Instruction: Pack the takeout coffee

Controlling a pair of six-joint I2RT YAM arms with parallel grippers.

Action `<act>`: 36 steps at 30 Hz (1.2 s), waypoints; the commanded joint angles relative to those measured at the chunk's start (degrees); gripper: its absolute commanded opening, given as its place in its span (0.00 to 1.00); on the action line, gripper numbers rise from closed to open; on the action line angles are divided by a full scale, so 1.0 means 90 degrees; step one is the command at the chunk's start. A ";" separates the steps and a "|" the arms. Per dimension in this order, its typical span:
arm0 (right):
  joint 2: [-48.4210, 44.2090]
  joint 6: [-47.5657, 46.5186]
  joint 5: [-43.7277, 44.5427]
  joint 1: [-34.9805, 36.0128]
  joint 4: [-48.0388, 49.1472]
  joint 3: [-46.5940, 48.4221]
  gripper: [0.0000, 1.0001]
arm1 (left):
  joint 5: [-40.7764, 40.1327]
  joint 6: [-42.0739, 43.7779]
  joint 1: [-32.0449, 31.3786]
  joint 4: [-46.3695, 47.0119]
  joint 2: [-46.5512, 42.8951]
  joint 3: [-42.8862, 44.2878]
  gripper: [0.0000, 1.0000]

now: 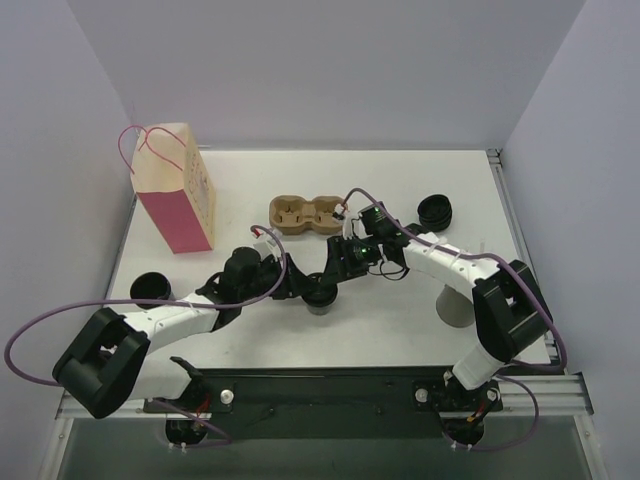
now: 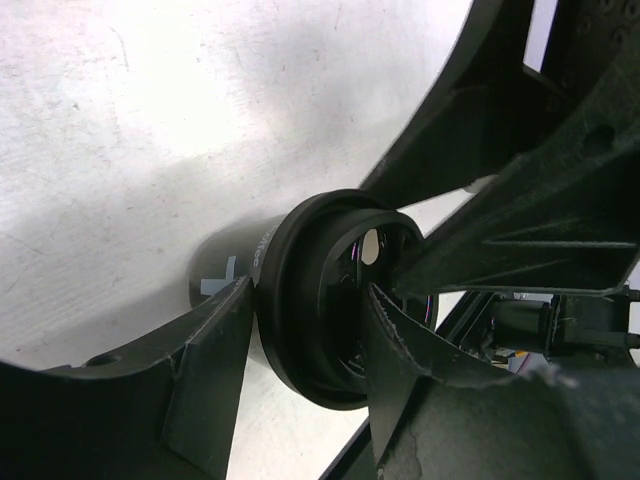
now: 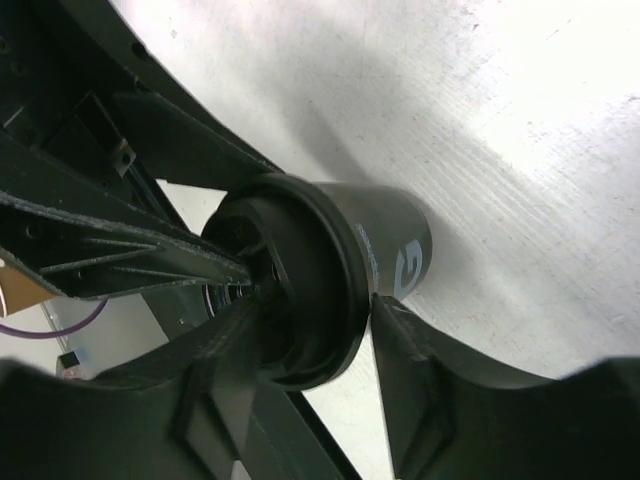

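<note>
I have the left gripper (image 1: 308,290) clamped on the coffee cup (image 1: 320,298), on the table (image 1: 400,180) short of the tray (image 1: 307,215). The right gripper (image 1: 333,278) straddles its lid (image 3: 300,290) (gripping or not, I cannot tell). Opposed pulls could tip it.

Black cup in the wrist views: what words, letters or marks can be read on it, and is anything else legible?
"offee": white script on the black cup, left wrist view; its beginning is not visible.
"G": large pale letter on the same cup, right wrist view; the small print beside it is unreadable.
Pink bag: pattern only, too small to read.
</note>
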 commanded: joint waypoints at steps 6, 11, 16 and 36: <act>-0.0125 0.0440 0.0309 -0.0398 -0.0080 0.0328 0.59 | -0.1257 -0.0046 -0.0884 -0.1230 0.0733 -0.0242 0.52; -0.0476 0.0743 0.0464 -0.0721 -0.0226 0.0279 0.66 | -0.1638 -0.0184 -0.1138 -0.1317 0.0772 -0.0251 0.52; -0.1119 0.1191 0.0923 -0.1141 -0.0734 0.0017 0.67 | -0.1863 -0.0350 -0.1275 -0.1415 0.0733 -0.0271 0.52; -0.2860 0.2705 0.0757 -0.0351 0.0251 -0.2425 0.47 | -0.2342 -0.0779 -0.1568 -0.1552 0.0577 -0.0379 0.51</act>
